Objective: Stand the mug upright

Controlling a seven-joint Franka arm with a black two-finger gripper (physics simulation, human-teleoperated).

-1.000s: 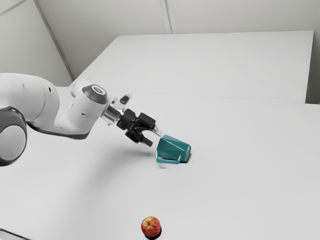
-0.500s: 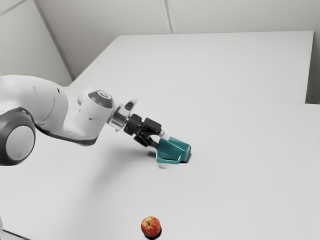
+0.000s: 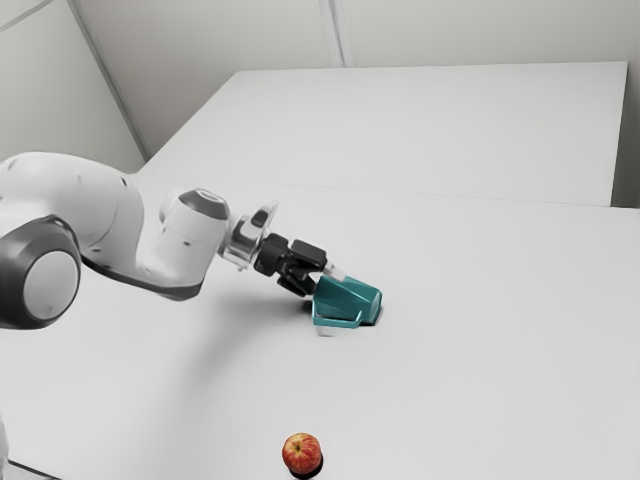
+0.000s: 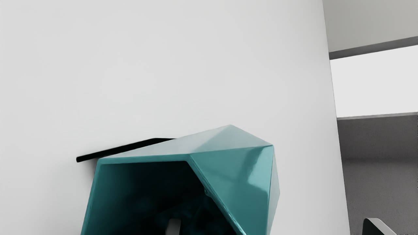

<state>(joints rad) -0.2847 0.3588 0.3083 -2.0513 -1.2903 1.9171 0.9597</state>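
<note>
As wrist view shows, gripper (image 3: 327,283): wide, one fingertip (image 4: 173,227) at mouth (image 4: 137,189) of sideways teal mug (image 3: 352,297).
Exterior view: handle (image 3: 340,323); red apple (image 3: 302,453), well apart from gripper.

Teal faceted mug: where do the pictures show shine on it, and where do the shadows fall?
Wrist view: pale glare on the glossy teal mug, its inside nearly black; exterior view: soft broad shadow on the white table, small dark one under the red apple.

No text, label, brand, number or sign can be read on anything, in either the exterior view or the wrist view.
</note>
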